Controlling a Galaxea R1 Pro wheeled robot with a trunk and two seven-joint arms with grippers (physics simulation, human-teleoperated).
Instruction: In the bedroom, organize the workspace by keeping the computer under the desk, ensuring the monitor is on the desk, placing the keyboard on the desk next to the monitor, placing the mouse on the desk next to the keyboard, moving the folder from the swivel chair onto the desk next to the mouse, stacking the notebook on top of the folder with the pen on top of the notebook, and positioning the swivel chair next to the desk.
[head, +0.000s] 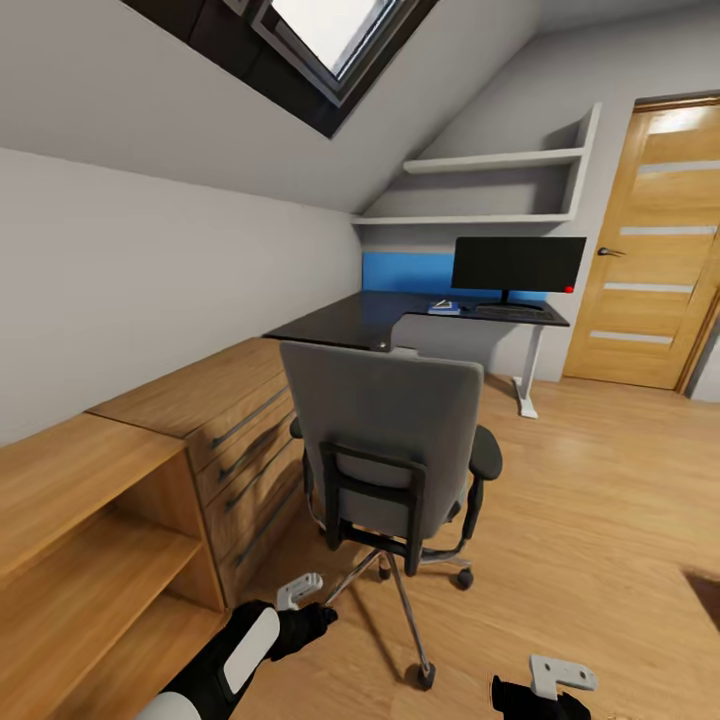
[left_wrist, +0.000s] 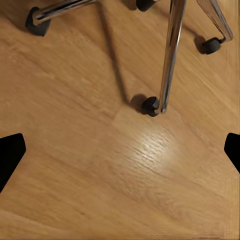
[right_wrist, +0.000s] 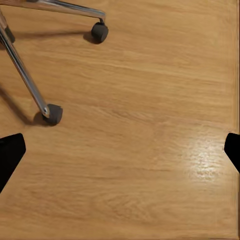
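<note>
Left gripper spread, empty | right gripper spread, empty | swivel chair before desk

I see a wood dresser along the left wall, white shelves above, a door right.

No readable text, labels, numbers or signs
</note>
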